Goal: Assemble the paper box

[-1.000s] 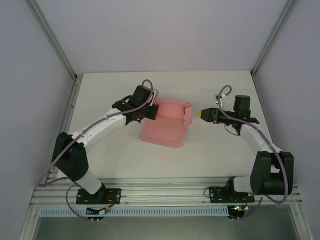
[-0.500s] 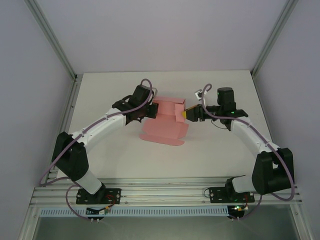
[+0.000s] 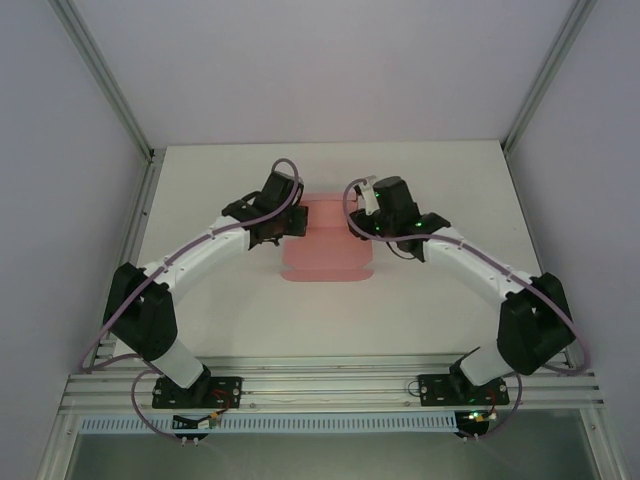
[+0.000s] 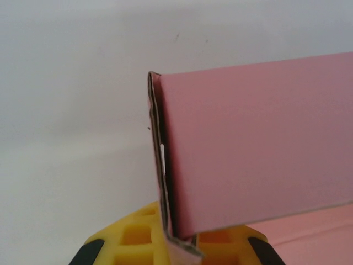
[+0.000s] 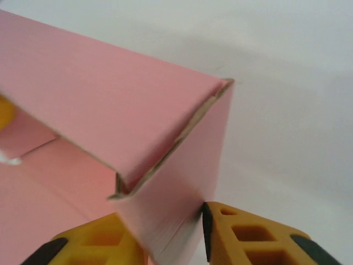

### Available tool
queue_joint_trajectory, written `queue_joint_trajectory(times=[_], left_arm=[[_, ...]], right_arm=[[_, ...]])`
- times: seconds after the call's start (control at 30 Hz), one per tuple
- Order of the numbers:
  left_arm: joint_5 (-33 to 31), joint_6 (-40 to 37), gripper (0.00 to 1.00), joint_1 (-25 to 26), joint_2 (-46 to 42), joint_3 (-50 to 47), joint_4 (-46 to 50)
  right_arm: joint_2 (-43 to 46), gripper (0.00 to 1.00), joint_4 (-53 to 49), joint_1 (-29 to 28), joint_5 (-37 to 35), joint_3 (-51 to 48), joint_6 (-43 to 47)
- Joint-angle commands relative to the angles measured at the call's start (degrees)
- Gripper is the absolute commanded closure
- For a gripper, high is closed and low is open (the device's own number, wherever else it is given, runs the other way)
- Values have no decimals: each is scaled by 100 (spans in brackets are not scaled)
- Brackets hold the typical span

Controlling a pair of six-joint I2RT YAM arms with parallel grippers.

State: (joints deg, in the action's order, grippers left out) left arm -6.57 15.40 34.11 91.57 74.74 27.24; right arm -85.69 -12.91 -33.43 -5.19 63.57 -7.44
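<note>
Centre of the top view, on the white worktop (image 3: 440,300): paper box (image 3: 325,258), pink card, partly folded, side walls raised. Left pincer (image 4: 176,245), at the box's left-hand wall, clamped together on that wall's edge. Right pincer (image 5: 165,243) straddles the right-hand corner wall, yellow fingers (image 5: 248,237) either side; whether it grips cannot be told.

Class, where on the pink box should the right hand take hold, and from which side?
The box's upright right end wall, approached from the right, jaws astride it. It stands thin and doubled over, and the left hand pins the opposite end.
</note>
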Motion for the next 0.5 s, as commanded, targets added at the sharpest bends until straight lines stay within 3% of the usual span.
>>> queue_joint_trajectory(times=[0.0, 0.1, 0.23, 0.4, 0.47], left_arm=[[441, 248, 100, 218, -407, -29, -300], [423, 353, 100, 313, -438, -41, -255], [-131, 822, 100, 497, -322, 189, 156], [-610, 1932, 100, 608, -139, 545, 919], [-767, 2208, 100, 686, -165, 616, 1200]], right_arm=[[-275, 75, 460, -188, -1526, 76, -277], [-438, 84, 796, -354, -2116, 89, -141], [-650, 92, 795, -530, -3096, 217, -108], [-1020, 96, -67, -548, -4428, 592, -221], [-1101, 97, -269, -499, -4635, 617, -191]])
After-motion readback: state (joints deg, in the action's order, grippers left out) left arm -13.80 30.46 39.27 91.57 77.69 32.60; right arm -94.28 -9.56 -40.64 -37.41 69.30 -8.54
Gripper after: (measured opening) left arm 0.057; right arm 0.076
